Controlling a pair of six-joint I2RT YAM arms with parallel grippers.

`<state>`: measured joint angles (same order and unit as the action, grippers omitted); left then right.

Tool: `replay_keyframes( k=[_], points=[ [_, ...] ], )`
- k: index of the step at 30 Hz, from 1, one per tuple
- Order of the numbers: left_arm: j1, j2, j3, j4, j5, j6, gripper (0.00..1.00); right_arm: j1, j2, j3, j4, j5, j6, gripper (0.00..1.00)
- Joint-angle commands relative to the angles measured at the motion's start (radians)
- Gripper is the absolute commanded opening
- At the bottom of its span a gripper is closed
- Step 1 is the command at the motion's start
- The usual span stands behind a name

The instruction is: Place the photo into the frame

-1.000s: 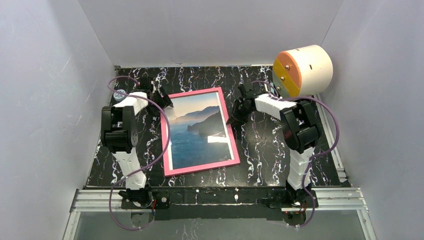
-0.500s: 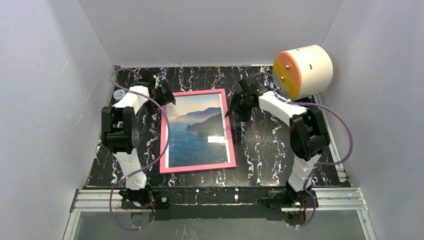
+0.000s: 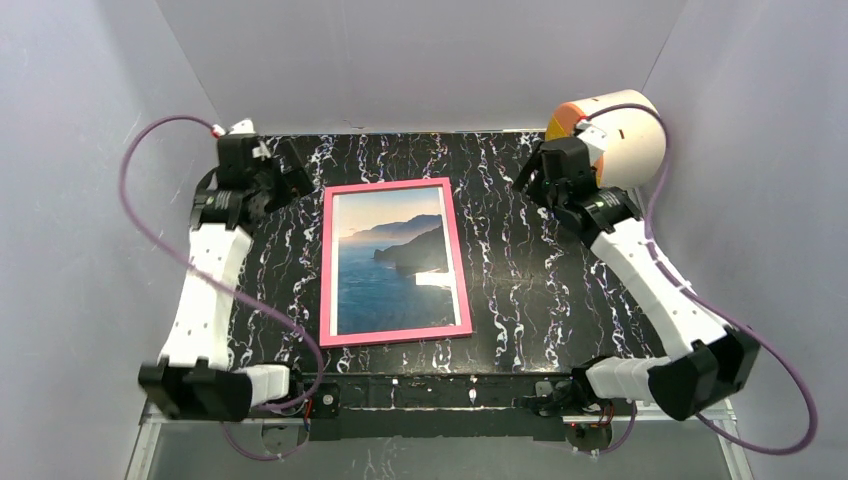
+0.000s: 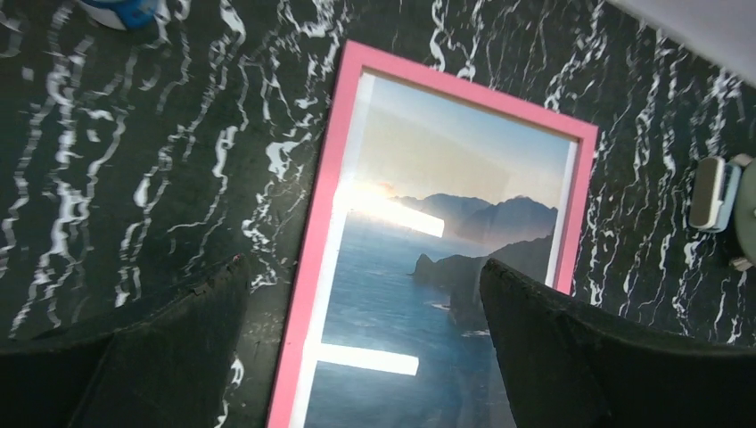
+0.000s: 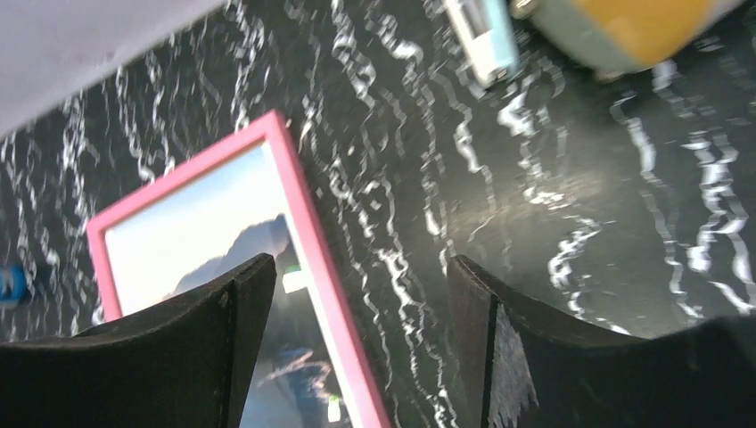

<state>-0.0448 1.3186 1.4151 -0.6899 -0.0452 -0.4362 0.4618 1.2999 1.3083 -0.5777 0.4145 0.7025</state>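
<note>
The photo (image 3: 395, 262) lies face up inside the pink frame (image 3: 326, 265), flat on the middle of the black marbled table (image 3: 520, 280). My left claw (image 4: 361, 276) gapes wide and empty near the frame's far left corner. My right claw (image 5: 357, 267) is also spread, holding nothing.

Frame (image 3: 328, 262) flat at centre; table (image 3: 530, 290) either side passable. Cylinder (image 3: 630, 130) blocks far right corner; walls (image 3: 100, 200) close three sides.

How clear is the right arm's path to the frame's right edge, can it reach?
Probably yes. The right hand hangs open above the table beside the frame's far right corner, and only bare surface lies between them. The frame lies flat, so gripping its edge could be awkward.
</note>
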Motion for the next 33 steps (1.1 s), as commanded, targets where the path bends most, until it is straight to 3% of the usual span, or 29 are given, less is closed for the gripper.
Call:
replay_keyframes(
  k=[1, 4, 8, 12, 19, 33],
  points=[
    [0.000, -0.219, -0.041, -0.071, -0.123, 0.066, 0.98, -0.002, -0.099, 0.001, -0.062, 0.260, -0.006, 0.80],
    [0.000, -0.314, -0.040, -0.093, -0.146, 0.072, 0.98, -0.002, -0.168, 0.003, -0.111, 0.301, 0.006, 0.83],
    [0.000, -0.411, -0.023, -0.173, -0.179, 0.075, 0.98, -0.003, -0.249, -0.021, -0.159, 0.300, 0.028, 0.98],
    [0.000, -0.512, -0.015, -0.255, -0.241, 0.053, 0.98, -0.003, -0.332, -0.060, -0.216, 0.276, 0.074, 0.99],
    [0.000, -0.573, 0.065, -0.432, -0.205, 0.018, 0.98, -0.003, -0.388, -0.025, -0.342, 0.176, 0.022, 0.99],
    [0.000, -0.625, 0.121, -0.472, -0.233, 0.018, 0.98, -0.003, -0.453, 0.019, -0.429, 0.077, -0.020, 0.99]
  ],
)
